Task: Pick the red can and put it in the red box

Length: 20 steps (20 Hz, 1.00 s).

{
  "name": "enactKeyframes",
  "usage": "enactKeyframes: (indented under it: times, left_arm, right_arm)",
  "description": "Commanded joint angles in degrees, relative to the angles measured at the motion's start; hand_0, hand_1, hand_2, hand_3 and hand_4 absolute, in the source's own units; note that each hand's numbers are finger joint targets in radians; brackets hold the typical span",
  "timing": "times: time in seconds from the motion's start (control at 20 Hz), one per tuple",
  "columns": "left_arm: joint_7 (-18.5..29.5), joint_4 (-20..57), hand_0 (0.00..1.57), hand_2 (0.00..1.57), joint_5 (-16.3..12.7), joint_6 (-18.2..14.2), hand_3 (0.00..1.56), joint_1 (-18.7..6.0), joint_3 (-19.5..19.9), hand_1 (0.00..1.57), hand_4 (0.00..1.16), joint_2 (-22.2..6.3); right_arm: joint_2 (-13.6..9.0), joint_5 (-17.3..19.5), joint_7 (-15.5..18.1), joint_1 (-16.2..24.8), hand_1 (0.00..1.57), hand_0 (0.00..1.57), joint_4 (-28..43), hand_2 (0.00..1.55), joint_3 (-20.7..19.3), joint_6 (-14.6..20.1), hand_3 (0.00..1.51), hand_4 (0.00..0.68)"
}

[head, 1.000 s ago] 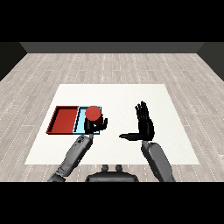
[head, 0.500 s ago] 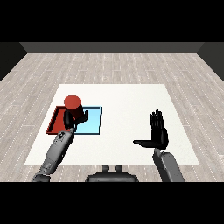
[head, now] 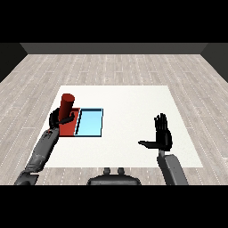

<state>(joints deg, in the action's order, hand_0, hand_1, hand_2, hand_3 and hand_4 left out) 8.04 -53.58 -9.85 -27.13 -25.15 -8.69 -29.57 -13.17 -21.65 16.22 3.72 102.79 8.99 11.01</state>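
A plain red can (head: 67,107), smooth cylinder, stands upright over the flat red tray (head: 70,127), left hand (head: 59,118) curled round it. Right hand (head: 162,135), well right of the tray, fingers straight, thumb out.

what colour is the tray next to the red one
Light blue, with a dark rim; it shows in the head view, beside the red tray.

Light is even and diffuse, no clear source. White bench (head: 129,102) reads brightest, w/o glare or hot spots. Wood floor (head: 111,67) mid-tone, back wall dark. Almost no cast shadows under trays or arms. Black robot hands lose surface detail. Edges look straight, no visible distortion; focus uniform near to far.
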Motion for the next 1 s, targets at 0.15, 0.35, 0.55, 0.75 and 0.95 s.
enactKeyframes:
  times: [0.15, 0.35, 0.55, 0.75, 0.95]
  left_arm:
    - [-4.7, 24.8, 1.51, 1.43, 6.0, -0.2, 1.36, -7.3, -0.7, 1.51, 0.97, -1.1]
    - [-4.0, 35.0, 0.63, 0.6, 6.5, 4.1, 0.0, -8.8, -0.5, 0.63, 0.77, -0.2]
    - [-5.7, 42.8, 0.92, 0.88, 8.6, 5.0, 0.0, -13.2, -1.1, 0.92, 0.71, 1.1]
    - [-2.4, 46.1, 0.0, 0.0, 10.2, 12.5, 0.0, -13.9, -2.5, 0.0, 0.56, 1.7]
    - [-2.5, 50.3, 0.0, 0.0, 10.8, 10.4, 0.0, -15.1, -1.6, 0.0, 0.0, 1.2]
  right_arm:
    - [0.9, -2.2, 0.1, -4.1, 0.0, 0.0, -3.3, 0.0, -2.3, -1.1, 0.0, 0.0]
    - [0.3, 0.3, 1.1, -6.6, 0.0, 0.0, -7.8, 0.0, -3.1, -0.4, 0.0, 0.0]
    - [2.9, 1.2, 4.9, -5.9, 0.0, 0.0, -12.9, 0.0, -2.1, -0.9, 0.0, 0.0]
    - [1.8, 0.2, 4.8, -7.7, 0.0, 0.0, -14.0, 0.0, -3.5, -2.6, 0.0, 0.0]
    - [4.1, 3.1, 5.6, -9.6, 0.0, 0.0, -14.7, 0.0, -0.8, -1.2, 0.0, 0.0]
